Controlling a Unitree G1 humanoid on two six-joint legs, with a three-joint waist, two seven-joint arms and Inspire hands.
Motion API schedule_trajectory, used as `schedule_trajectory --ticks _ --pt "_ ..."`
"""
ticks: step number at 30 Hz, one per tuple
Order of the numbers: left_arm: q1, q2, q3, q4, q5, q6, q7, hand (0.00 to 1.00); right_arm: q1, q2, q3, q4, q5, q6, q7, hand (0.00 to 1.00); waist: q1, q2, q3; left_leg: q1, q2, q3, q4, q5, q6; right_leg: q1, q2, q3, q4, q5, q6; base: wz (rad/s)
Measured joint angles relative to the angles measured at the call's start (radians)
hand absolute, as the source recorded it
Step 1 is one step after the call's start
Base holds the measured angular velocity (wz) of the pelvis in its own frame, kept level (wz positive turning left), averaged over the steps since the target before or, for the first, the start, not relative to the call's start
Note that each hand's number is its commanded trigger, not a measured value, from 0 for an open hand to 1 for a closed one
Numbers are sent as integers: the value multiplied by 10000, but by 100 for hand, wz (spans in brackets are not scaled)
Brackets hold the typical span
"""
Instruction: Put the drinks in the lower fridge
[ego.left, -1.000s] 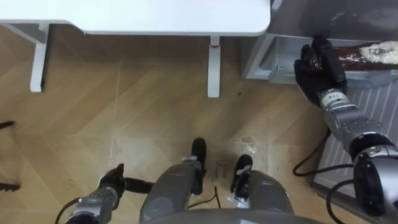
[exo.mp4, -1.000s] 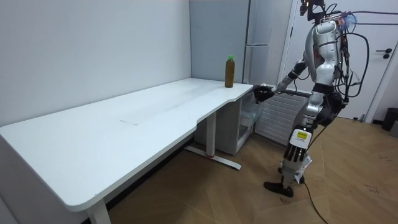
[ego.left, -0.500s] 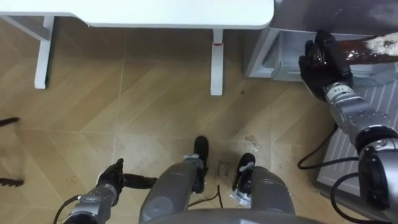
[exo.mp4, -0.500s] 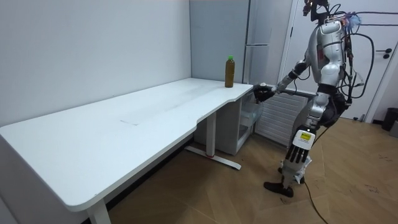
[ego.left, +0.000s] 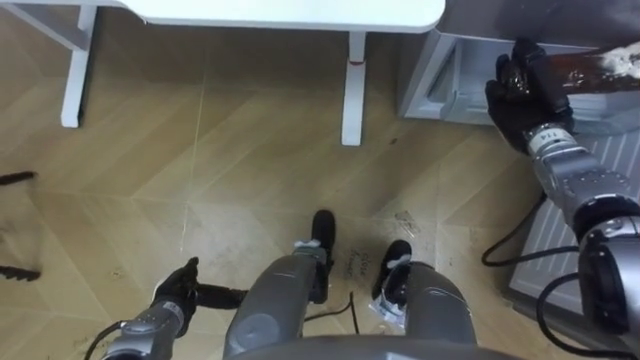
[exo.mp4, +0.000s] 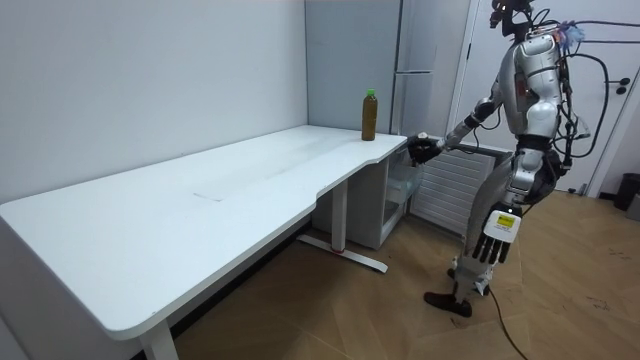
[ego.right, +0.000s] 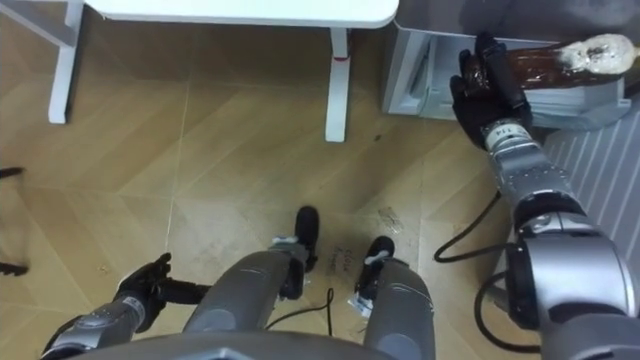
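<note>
My right hand (ego.left: 525, 92) reaches out at the upper right and is shut on a brown drink bottle (ego.left: 592, 75). The bottle lies sideways at the open lower fridge (ego.left: 452, 85), its pale end (ego.right: 590, 48) pointing right. In the room view the same right hand (exo.mp4: 423, 148) is stretched towards the fridge (exo.mp4: 402, 190) beside the table. A second brown bottle with a green cap (exo.mp4: 369, 115) stands upright on the white table (exo.mp4: 200, 200) at its far corner. My left hand (ego.left: 176, 298) hangs low at my side with relaxed fingers, holding nothing.
The white table's edge (ego.left: 300, 12) and its leg (ego.left: 352, 90) stand just left of the fridge. A white ribbed panel (ego.left: 612, 155) lies under my right arm. A dark cable (ego.left: 508, 252) loops on the wooden floor by my right foot.
My body has eased towards the room view's right and the left hand has swung out a little. The right hand keeps the bottle at the fridge opening.
</note>
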Motion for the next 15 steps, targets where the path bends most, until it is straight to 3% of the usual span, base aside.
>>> schedule_trajectory --ticks 5,15 --pt "75 11 -114 -136 -30 -102 -6 0 628 71 230 -903 190 -382 22 100 45 6 -4 -6 87 25 10 14 -27 69 84 -67 -112 -9 -37 0" --pt "177 14 -145 -296 -442 -246 36 0 1536 124 404 -1774 195 -497 520 100 45 72 -46 179 167 6 -87 -43 -91 431 262 -141 -531 131 -66 0"
